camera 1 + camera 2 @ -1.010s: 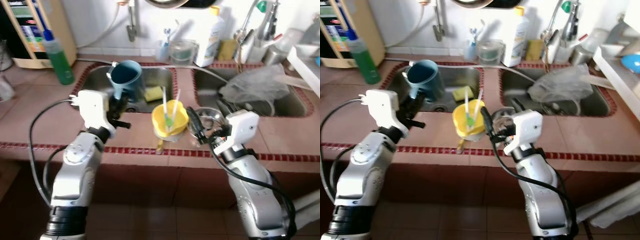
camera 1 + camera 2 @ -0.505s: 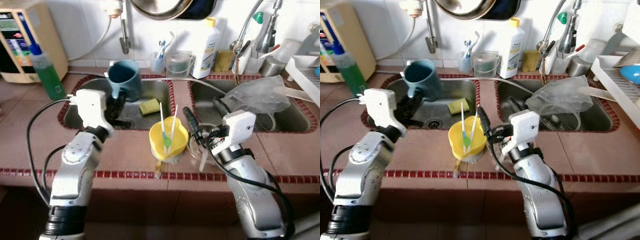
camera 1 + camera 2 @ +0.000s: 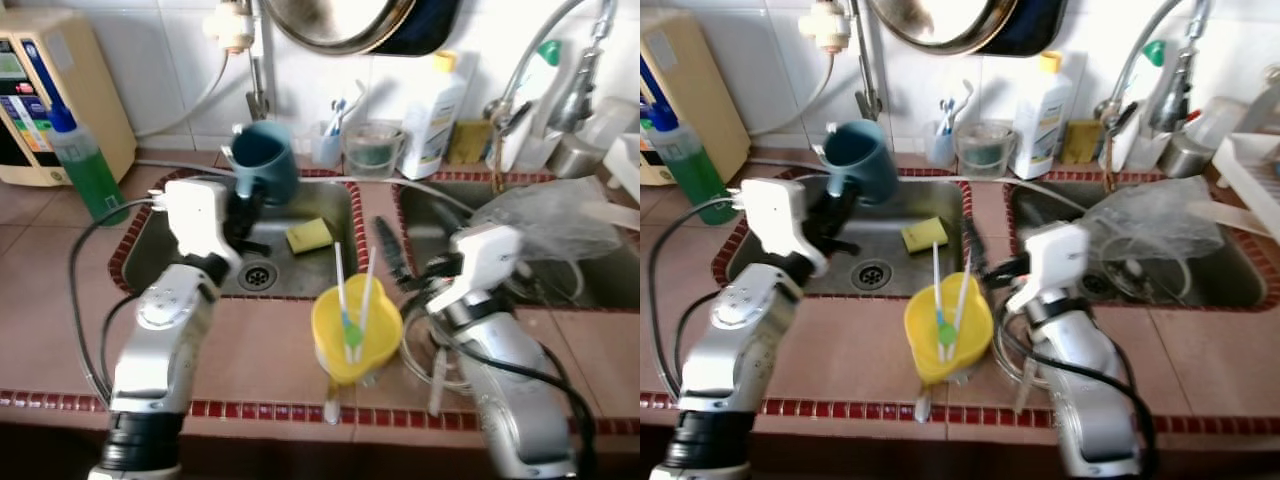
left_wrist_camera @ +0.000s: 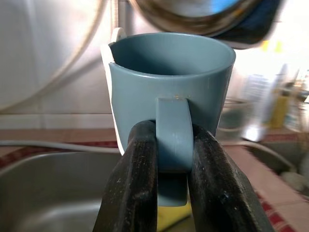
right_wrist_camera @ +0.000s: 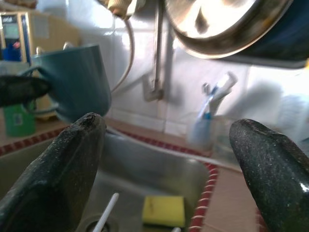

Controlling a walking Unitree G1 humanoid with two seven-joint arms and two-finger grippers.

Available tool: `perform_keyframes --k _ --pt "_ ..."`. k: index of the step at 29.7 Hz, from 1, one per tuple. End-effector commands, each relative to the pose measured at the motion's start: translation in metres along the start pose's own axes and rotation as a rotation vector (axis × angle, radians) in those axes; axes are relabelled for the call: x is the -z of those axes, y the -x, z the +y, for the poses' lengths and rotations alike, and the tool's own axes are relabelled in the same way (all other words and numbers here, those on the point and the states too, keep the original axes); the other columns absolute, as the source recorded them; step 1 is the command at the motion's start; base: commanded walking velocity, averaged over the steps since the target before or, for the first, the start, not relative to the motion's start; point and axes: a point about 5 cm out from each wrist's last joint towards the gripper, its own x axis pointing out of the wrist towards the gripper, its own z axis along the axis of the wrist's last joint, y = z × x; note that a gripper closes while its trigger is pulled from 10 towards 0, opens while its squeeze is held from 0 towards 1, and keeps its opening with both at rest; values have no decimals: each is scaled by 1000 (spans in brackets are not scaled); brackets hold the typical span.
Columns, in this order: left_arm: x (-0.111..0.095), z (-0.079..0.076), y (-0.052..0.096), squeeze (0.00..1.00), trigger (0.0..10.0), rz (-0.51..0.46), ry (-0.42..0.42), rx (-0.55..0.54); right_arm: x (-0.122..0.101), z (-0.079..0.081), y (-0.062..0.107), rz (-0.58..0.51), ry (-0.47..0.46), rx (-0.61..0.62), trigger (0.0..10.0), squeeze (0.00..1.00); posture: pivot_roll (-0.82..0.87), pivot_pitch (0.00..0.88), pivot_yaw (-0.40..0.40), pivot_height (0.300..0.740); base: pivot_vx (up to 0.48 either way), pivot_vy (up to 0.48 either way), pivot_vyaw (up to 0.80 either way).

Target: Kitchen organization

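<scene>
My left gripper (image 3: 243,203) is shut on the handle of a teal mug (image 3: 266,160), which it holds upright above the back of the left sink (image 3: 170,250). In the left wrist view both black fingers (image 4: 137,179) pinch the mug's handle (image 4: 171,135). My right gripper (image 3: 392,250) is open over the tiled divider between the two sinks, with nothing between its fingers (image 5: 60,169). A yellow cup (image 3: 355,335) with two thin white sticks in it stands on the counter's front edge, just left of my right arm.
A yellow sponge (image 3: 309,235) lies in the left sink near the drain. A clear plastic bag (image 3: 560,215) covers dishes in the right sink. A green bottle (image 3: 85,165), white bottle (image 3: 435,100), toothbrush holder and taps line the back wall. A pan hangs overhead.
The camera has come closer to the counter, so the whole scene has slid down. The left gripper keeps its hold on the mug. My right gripper has drawn away from the yellow cup.
</scene>
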Motion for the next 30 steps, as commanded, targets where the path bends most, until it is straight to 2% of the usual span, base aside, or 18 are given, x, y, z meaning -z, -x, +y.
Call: perform_keyframes --k 1,7,11,16,30 --pt "0 -6 -4 0 10000 5 -5 13 -2 2 4 6 -4 -30 10000 0 -125 35 20 740 0 0 0" --pt "5 -3 -7 0 10000 25 -41 19 -1 12 8 29 -23 -86 10000 0 -139 38 23 740 0 0 0" --pt "10 0 -13 0 10000 57 -89 37 -2 19 16 51 -50 -121 10000 0 -156 39 29 740 0 0 0" --pt "13 3 -19 0 10000 72 -106 48 -3 25 24 73 -62 -152 10000 0 -177 40 41 740 0 0 0" --pt "21 -4 -44 0 10000 102 -144 142 -13 29 45 107 -97 -91 10000 0 -249 62 79 740 0 0 0"
